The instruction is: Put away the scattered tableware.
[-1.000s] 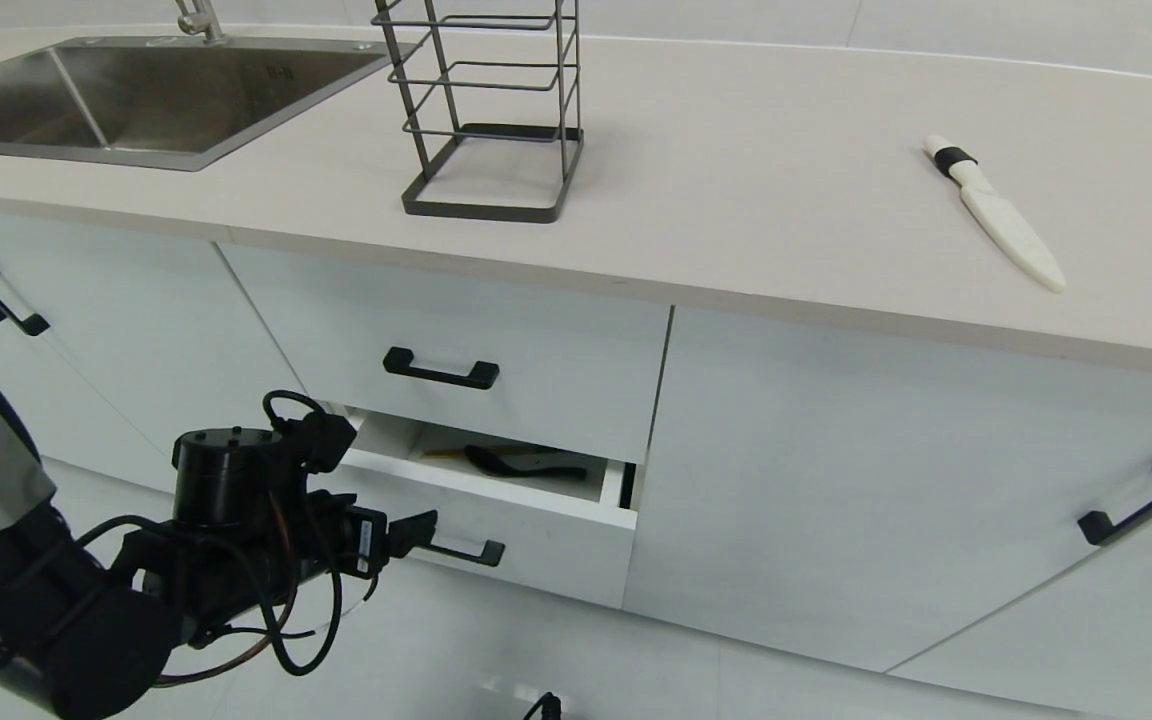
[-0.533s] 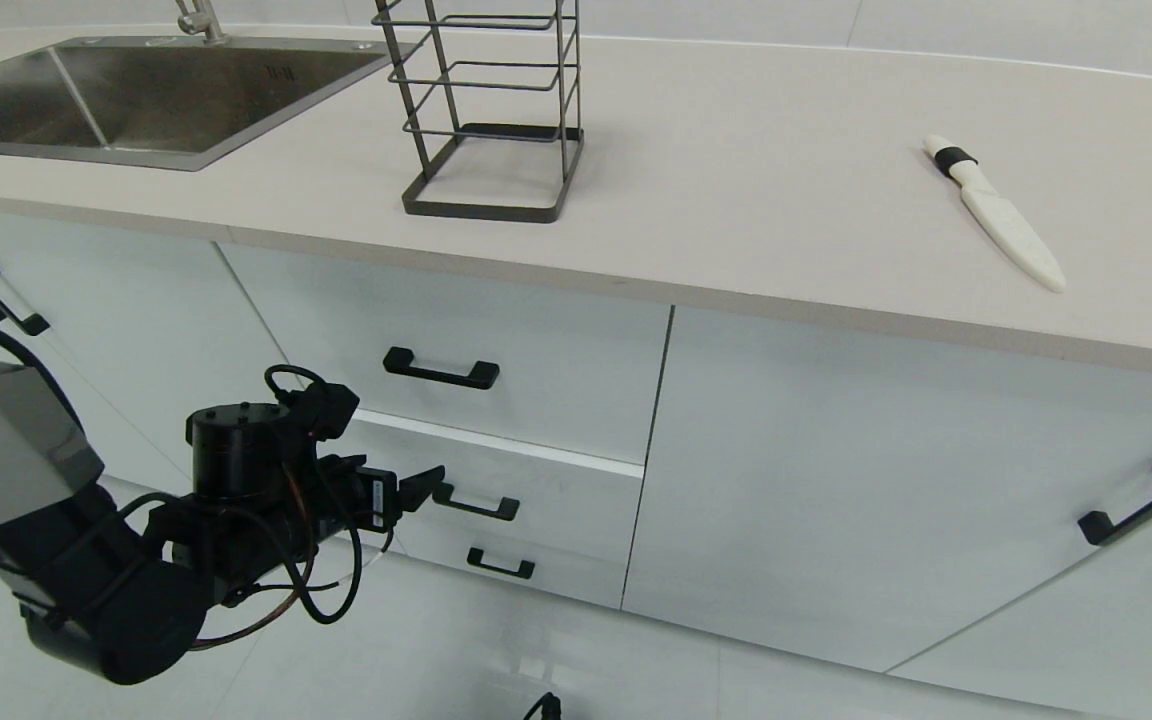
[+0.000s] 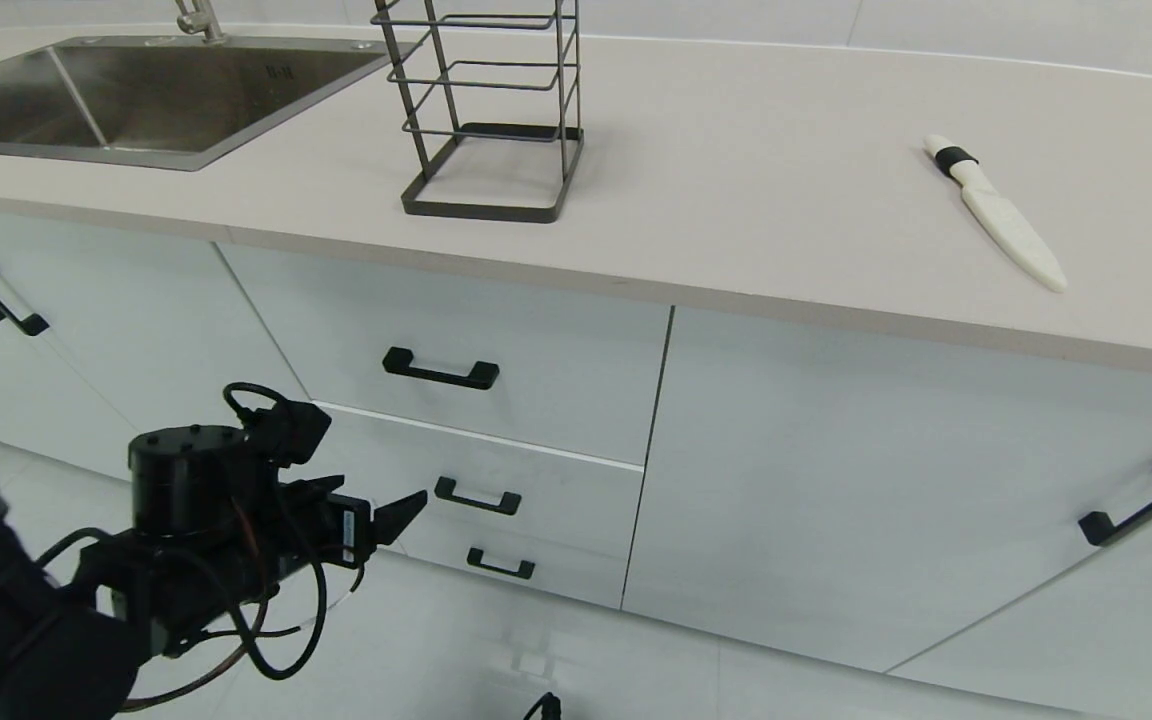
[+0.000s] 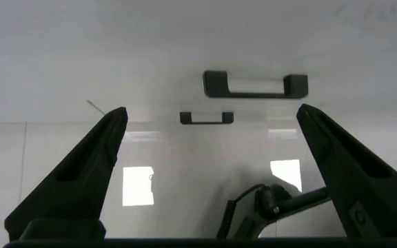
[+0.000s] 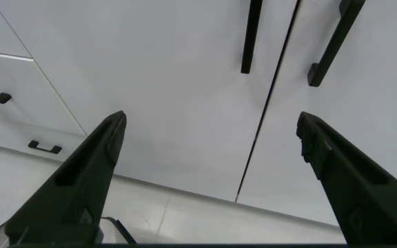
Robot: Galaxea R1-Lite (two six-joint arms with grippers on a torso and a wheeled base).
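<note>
**Head view:** The drawer (image 3: 556,480) below the wire rack (image 3: 491,110) stood open a second ago with a utensil inside and is now shut. The left gripper (image 3: 404,512) has backed off the handle (image 3: 477,496), jaws spread and empty. I judge that item stowed. The knife (image 3: 996,212) is unmoved on the counter (image 3: 756,170), well right of the rack.

**Left wrist view:** The jaws are wide apart and clear of the handle.

**Right wrist view:** The right gripper (image 5: 211,118) is wide open and holds nothing.

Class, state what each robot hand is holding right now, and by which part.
Nothing is held. The left hand is open, short of the drawer handle; the right hand is open, facing cabinet doors. The knife lies on the counter.
</note>
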